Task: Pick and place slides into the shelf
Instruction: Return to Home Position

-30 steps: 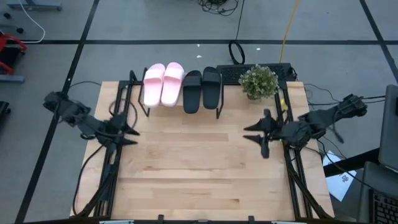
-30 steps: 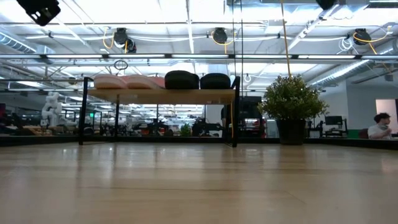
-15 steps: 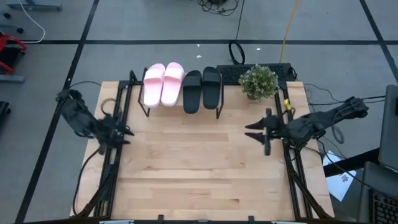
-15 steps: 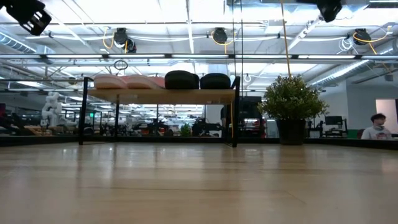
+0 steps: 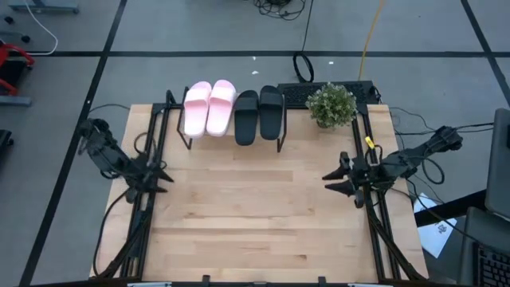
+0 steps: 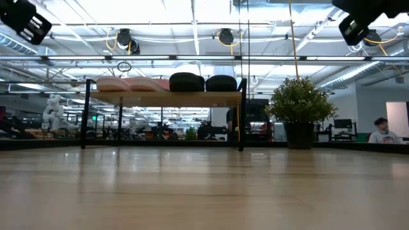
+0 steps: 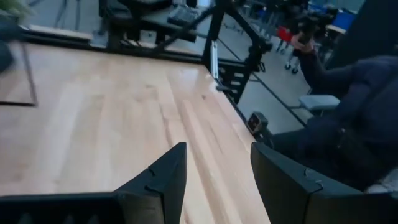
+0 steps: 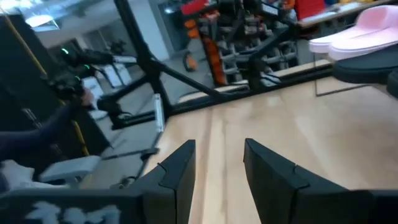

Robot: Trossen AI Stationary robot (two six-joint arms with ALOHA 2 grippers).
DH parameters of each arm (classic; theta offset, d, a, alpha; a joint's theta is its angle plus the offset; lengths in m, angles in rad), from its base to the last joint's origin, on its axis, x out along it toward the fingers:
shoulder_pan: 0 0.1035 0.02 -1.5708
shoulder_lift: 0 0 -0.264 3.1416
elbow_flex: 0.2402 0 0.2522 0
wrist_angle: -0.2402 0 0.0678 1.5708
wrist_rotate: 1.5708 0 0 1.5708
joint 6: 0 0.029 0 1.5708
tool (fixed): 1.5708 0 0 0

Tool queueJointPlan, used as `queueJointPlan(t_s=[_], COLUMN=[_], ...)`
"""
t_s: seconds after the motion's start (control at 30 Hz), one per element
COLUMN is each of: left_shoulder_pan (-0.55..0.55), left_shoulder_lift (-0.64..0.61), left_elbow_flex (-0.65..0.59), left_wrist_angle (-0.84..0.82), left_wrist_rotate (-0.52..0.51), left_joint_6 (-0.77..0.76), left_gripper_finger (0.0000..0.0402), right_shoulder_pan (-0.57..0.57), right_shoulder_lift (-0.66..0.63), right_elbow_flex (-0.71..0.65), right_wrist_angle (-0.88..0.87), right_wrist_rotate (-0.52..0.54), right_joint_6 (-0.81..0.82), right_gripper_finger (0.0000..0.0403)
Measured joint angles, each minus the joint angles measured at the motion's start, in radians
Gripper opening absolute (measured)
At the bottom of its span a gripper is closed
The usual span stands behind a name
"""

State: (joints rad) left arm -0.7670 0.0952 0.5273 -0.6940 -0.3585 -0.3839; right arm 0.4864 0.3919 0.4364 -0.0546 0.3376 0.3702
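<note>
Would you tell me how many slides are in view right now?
4, in a row on the shelf: first pink slide at the left-arm end, second pink slide, first black slide, second black slide. None appears hidden.

Light wood plank table (image 5: pixel 239 215) on a grey floor (image 5: pixel 199 32) marked with black tape lines (image 5: pixel 239 53). A potted plant (image 5: pixel 331 104) stands at the table's far right corner. A yellow cable (image 5: pixel 368 32) and black cables (image 5: pixel 279 6) cross the floor beyond. Low view: open hall with bright ceiling lights (image 6: pixel 160 9), overhead pipes (image 6: pixel 192 58) and a seated person (image 6: pixel 381 130) at far right.
</note>
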Motion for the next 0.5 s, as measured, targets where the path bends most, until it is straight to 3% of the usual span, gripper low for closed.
queueJointPlan(t_s=[0.2,0.5], left_shoulder_pan=[-0.002,0.001], left_shoulder_lift=[0.0,0.001], left_elbow_flex=[-0.169,-0.284], left_wrist_angle=[0.243,0.371], left_wrist_rotate=[0.097,0.07], left_joint_6=[0.053,0.091], left_gripper_finger=[0.0175,0.0175], right_shoulder_pan=[0.0,-0.012], right_shoulder_lift=[-0.09,-0.1], right_elbow_flex=[-0.074,-0.199], right_wrist_angle=[0.006,0.132], right_wrist_rotate=[-0.003,-0.004], right_joint_6=[-0.009,0.005], right_gripper_finger=[0.0128,0.0128])
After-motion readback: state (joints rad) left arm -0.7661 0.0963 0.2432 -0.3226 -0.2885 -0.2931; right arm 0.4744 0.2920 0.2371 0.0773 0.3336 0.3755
